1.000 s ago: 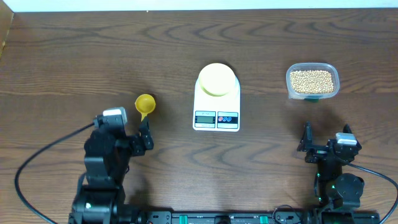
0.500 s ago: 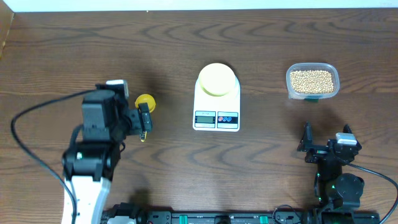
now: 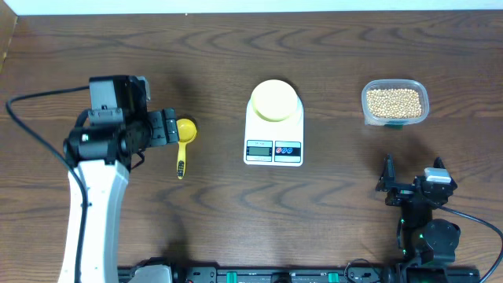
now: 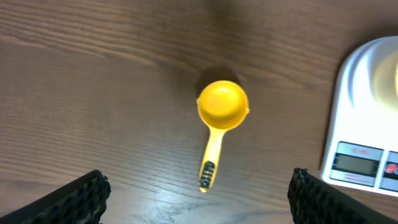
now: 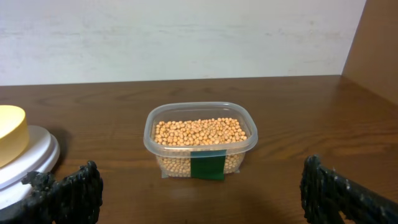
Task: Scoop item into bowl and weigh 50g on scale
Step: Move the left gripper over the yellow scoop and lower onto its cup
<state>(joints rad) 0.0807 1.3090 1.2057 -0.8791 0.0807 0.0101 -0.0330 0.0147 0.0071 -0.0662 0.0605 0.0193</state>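
Observation:
The tan beans point(image 3: 395, 101) point(image 5: 200, 132) fill a clear plastic tub at the back right. A pale-yellow bowl point(image 3: 273, 100) point(image 4: 387, 71) point(image 5: 11, 134) stands on the white scale point(image 3: 273, 145) point(image 4: 360, 146) point(image 5: 34, 155) in the middle of the table. A yellow scoop point(image 3: 184, 135) point(image 4: 222, 106) lies left of the scale, handle toward the front. My left gripper point(image 3: 171, 127) point(image 4: 199, 190) hovers open just left of the scoop's cup, holding nothing. My right gripper point(image 3: 413, 171) point(image 5: 202, 190) sits open in front of the tub, well above the table, with nothing between its fingers.
The clear tub point(image 3: 395, 118) point(image 5: 200, 158) carries a green label on its front. A black cable point(image 3: 35, 98) loops left of the left arm. A white wall runs behind the table's far edge point(image 3: 251, 12). A wooden panel point(image 5: 379, 43) rises at the right.
My left arm has swung left and away from the front edge, uncovering the scoop's handle. Its gripper stays open. The right arm has not moved.

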